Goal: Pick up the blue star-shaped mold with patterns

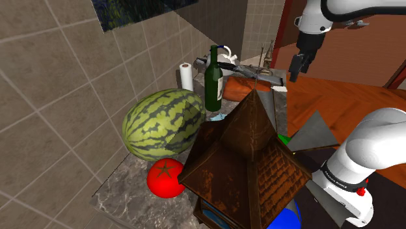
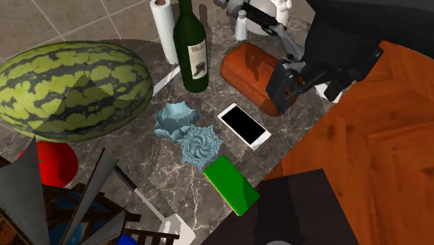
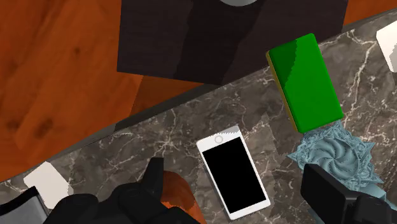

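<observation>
Above the marble table [image 2: 282, 143], the fingers of the gripper [image 1: 300, 66] are held well apart and empty, so nothing has been grasped yet; descent, closing and lifting are all judged outstanding. The pale blue star-shaped mold [image 2: 202, 145] is seen lying flat on the table, touching a second, ruffled blue mold [image 2: 170, 118], with a white phone [image 2: 243, 125] and a green block [image 2: 231, 184] just beside it. These close neighbours are judged the main hindrance; a wine bottle [image 2: 191, 49] and watermelon [image 2: 69, 83] stand farther off
</observation>
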`<state>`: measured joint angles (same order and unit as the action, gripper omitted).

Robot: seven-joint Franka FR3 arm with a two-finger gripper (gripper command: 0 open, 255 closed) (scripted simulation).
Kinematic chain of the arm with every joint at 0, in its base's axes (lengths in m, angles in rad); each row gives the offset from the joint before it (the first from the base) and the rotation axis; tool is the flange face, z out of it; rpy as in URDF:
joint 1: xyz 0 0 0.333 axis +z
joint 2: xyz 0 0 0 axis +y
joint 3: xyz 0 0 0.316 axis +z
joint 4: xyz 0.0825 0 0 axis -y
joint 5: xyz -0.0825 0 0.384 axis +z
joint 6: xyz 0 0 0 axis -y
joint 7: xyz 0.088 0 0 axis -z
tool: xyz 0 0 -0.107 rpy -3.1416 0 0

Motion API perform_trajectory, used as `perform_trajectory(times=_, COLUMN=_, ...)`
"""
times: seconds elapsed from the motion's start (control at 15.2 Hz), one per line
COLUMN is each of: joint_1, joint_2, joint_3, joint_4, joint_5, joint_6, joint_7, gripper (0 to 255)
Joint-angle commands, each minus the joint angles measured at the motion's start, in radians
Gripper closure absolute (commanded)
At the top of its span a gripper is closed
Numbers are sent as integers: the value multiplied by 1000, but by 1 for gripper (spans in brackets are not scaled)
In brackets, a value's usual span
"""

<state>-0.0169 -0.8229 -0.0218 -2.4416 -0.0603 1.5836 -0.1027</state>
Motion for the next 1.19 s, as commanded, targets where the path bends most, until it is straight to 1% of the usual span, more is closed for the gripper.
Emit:
perform_trajectory(times=0.0, joint_1=0, joint_2=0, joint_3=0, joint_4=0, joint_5=0, joint_6=0, joint_7=0, gripper=0)
perform_trajectory(times=0.33, joint_1=23, joint_2=92, joint_3=113, joint_4=-22, joint_5=63, joint_6=87, joint_7=152, gripper=0)
perform_trajectory(times=0.66, joint_1=39, joint_2=225, joint_3=221, joint_4=-7, joint_5=108, joint_6=178, joint_7=301, gripper=0)
perform_trajectory(times=0.92, joint_1=44, joint_2=357, joint_3=303, joint_4=33, joint_5=124, joint_6=248, joint_7=422, gripper=0)
perform_trajectory(times=1.12, joint_1=44, joint_2=468, joint_3=360, joint_4=78, joint_5=119, joint_6=296, joint_7=516, gripper=0)
